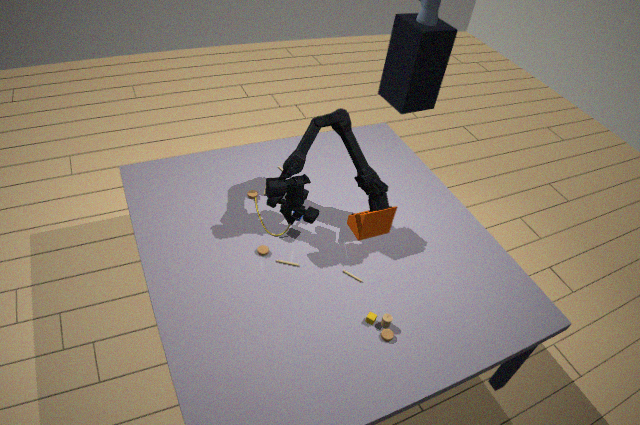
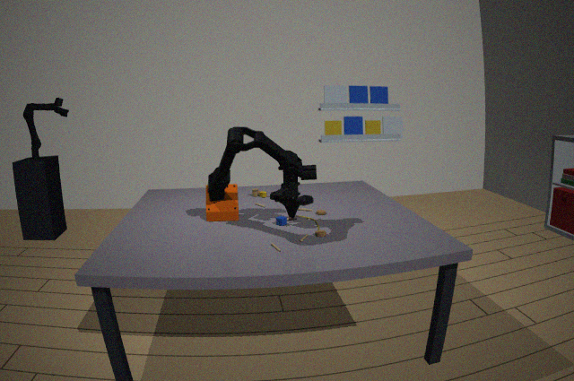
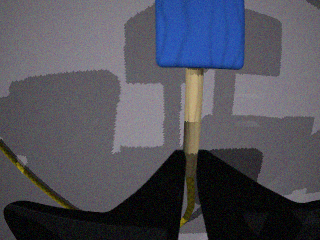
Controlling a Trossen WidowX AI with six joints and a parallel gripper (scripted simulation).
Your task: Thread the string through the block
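apparently mid-insertion, the gripper [image 1: 292, 218] [image 2: 292, 216] [image 3: 190, 158] pinches the wooden stick [image 3: 193, 100] near its string end, probably to leave length for the hole; its far end meets the blue block [image 2: 281, 220] [image 3: 200, 34], the yellow string [image 1: 268, 232] [image 2: 317, 221] [image 3: 37, 187] trailing slack.

Your single black arm [image 1: 314, 136] [image 2: 273, 150] rises from its base, bends high at the elbow, above and to the base side of the gripper [image 1: 293, 221] [image 2: 292, 216] [image 3: 192, 151], then slopes down to the wrist. Wrist sits just above the gripper, which points down, low over the table. Your fingertips stand nearly together, a narrow gap between them, clamped on the stick.
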